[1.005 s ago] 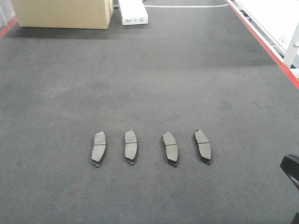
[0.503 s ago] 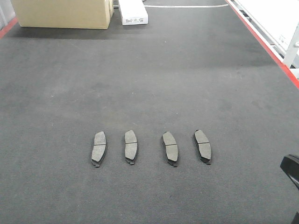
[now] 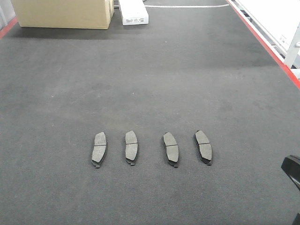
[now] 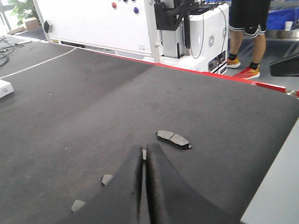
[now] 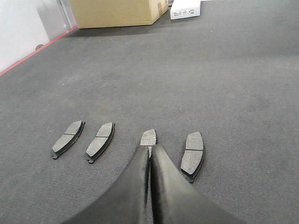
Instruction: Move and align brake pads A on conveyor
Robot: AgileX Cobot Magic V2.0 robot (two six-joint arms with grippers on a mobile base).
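Four brake pads A (image 3: 152, 148) in a side-by-side row on the conveyor (image 3: 150, 75), each lying lengthwise, roughly parallel, with a slightly wider gap between the second and third. No shift of any pad across the last second in the front view; same spots, same angles. Likewise no visible travel of the dark arm part at the lower right edge.

Left pincer (image 4: 144, 163) narrow, fingers pressed together, empty, high over the belt with one pad just beyond its tip. Right pincer (image 5: 150, 156) also pinched together, holding nothing, tip over the third pad of the row in its own view.

Far end of the belt: a cardboard box (image 3: 63, 13) and a white box (image 3: 133, 12), well apart from the row.

Judgement: stillness plus an orderly line suggests alignment essentially finished, or a pause before a final nudge to even the spacing.
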